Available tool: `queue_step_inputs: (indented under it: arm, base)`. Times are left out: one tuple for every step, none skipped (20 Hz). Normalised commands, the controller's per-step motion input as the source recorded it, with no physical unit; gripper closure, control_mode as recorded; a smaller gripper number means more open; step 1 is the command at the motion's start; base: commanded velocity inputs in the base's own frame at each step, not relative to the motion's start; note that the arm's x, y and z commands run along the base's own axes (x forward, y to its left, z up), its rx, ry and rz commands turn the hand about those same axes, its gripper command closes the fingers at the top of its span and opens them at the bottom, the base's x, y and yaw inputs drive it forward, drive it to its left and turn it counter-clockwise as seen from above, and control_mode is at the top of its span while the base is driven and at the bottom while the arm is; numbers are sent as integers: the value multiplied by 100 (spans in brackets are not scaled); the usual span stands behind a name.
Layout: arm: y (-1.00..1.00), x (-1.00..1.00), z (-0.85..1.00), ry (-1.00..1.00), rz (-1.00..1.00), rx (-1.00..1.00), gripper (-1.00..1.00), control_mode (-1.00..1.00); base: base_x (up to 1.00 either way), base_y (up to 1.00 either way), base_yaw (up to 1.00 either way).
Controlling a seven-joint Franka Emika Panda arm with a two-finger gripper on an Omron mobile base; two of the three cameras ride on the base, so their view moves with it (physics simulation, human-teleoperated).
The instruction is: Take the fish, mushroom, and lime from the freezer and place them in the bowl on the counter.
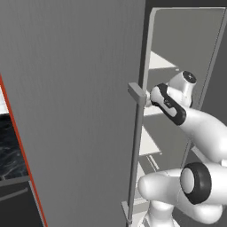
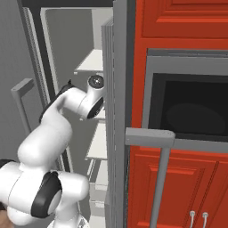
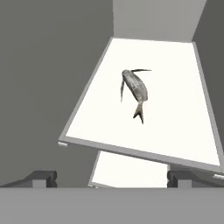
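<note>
Hand (image 3: 112, 177) wide apart and holding nothing, reached inside the open freezer (image 1: 80, 111) above a pale shelf (image 3: 175, 127) on which the grey fish (image 3: 134, 89) lies alone near the middle, tail toward the shelf's front edge.

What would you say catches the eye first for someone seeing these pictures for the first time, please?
Most striking is the grey fish lying alone on a pale shelf inside the freezer, seen from the hand view with the open pincer apart from it. Next comes the white arm reaching past the freezer's door, and the bright red cabinets around a dark oven window on the right.
</note>
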Motion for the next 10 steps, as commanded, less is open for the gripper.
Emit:
queue_step_inputs:
  arm:
    - [0,32,-7,0,1,0,-100,-100]
    - [0,24,-14,0,1,0,-100,-100]
    - [0,21,-16,0,1,0,-100,-100]
    - [0,20,-17,0,1,0,-100,-100]
    - [0,17,-19,0,1,0,-100,-100]
    - [0,20,-21,0,1,0,-100,-100]
    - [0,26,-13,-1,3,0,-100,-100]
    - [0,33,-11,0,3,0,-100,-100]
    - [0,34,-13,0,3,0,-100,-100]
    - [0,32,-14,0,3,0,-100,-100]
  base:
    - [0,0,0]
    - [0,0,0]
    - [0,0,0]
    - [0,0,0]
    - [0,0,0]
    - [0,0,0]
    - [0,0,0]
    - [0,0,0]
    - [0,0,0]
    - [0,0,0]
